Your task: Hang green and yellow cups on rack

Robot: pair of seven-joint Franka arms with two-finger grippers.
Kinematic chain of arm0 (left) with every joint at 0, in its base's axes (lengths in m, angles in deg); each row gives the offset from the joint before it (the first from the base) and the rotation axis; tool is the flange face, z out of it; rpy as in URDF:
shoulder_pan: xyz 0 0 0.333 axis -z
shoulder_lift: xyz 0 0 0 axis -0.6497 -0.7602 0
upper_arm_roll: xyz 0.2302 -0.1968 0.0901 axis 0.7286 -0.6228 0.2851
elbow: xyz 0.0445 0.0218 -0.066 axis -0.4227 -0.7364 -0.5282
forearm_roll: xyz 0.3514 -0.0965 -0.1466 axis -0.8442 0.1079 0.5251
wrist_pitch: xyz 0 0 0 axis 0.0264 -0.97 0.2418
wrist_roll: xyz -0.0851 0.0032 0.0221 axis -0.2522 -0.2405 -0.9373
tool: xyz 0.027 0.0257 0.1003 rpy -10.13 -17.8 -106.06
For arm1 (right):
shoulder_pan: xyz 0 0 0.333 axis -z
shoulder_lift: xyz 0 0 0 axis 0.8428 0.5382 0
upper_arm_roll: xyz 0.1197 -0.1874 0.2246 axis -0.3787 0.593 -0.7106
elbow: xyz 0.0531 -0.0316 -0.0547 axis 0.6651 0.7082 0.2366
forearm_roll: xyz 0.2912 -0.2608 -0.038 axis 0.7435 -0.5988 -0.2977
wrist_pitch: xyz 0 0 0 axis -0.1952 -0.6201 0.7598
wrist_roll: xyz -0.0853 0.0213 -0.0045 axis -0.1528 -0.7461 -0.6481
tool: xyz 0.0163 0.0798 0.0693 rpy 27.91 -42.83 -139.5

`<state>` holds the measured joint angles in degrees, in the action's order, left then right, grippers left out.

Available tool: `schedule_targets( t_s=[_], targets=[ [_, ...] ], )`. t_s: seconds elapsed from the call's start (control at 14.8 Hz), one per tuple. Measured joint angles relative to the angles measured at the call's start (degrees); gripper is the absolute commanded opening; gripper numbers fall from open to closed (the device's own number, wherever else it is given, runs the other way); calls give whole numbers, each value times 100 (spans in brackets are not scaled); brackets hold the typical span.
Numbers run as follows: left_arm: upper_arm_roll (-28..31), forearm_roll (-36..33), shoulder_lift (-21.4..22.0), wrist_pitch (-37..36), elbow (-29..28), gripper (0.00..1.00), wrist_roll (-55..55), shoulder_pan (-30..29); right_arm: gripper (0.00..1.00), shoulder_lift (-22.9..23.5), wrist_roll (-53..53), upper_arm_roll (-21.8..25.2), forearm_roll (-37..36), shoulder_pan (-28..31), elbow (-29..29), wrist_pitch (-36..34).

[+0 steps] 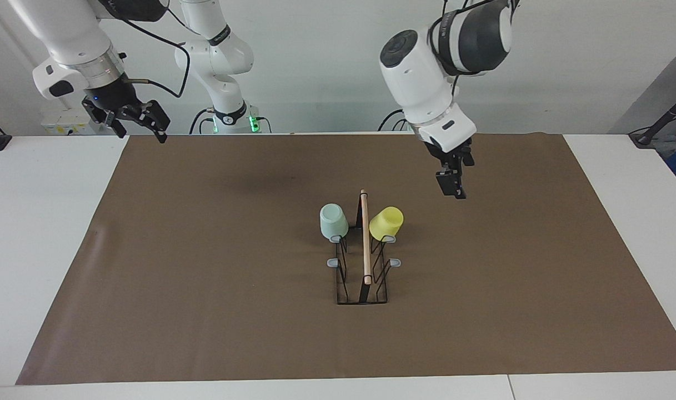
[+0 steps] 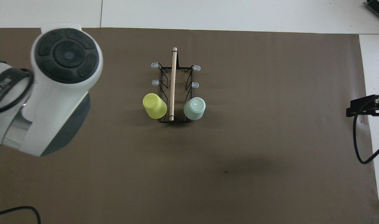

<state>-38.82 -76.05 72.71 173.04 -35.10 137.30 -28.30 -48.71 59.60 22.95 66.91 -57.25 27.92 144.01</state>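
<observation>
Facing view: the left gripper (image 1: pixel 451 183) hangs empty in the air, fingers spread, over bare mat toward the left arm's end of the table from the rack (image 1: pixel 362 266). The yellow cup (image 1: pixel 386 223) sits mouth-down on the prong nearest that gripper, and the green cup (image 1: pixel 334 221) sits on the matching prong across the wooden rod (image 1: pixel 365 236). The right gripper (image 1: pixel 133 119) waits over the mat's edge at the right arm's end, well apart from the rack, empty and spread. Both cups appear hung, so the task looks complete. The remaining risk is withdrawal: a sideways sweep of the left gripper toward the rack could clip the yellow cup and tip it off its prong, or nudge the light wire stand. Overhead view: the left arm's wrist covers its gripper, so clearance cannot be read here. The yellow cup (image 2: pixel 154 105) leans outward from the rack (image 2: pixel 175 93), toward the left arm, and looks less squarely seated than the green cup (image 2: pixel 194 108); a jolt to the table could drop it. Four prongs remain free.
</observation>
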Motion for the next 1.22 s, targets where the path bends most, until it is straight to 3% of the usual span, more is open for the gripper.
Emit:
schedule_targets(
  t_s=[0.2,0.68,0.88,1.22],
  targets=[
    [215,698,238,205,-219,100,-1831,-232,100,4,0,0,0,0,0,1],
    [496,1762,321,164,-197,100,-5560,-827,100,9,0,48,0,-76,0,2],
    [573,1980,326,-200,81,100,-6476,-1065,100,12,0,415,-2,-445,0,1],
    [563,2055,328,-677,357,100,-6780,-1118,100,13,0,321,-4,-348,0,-15]
  ],
)
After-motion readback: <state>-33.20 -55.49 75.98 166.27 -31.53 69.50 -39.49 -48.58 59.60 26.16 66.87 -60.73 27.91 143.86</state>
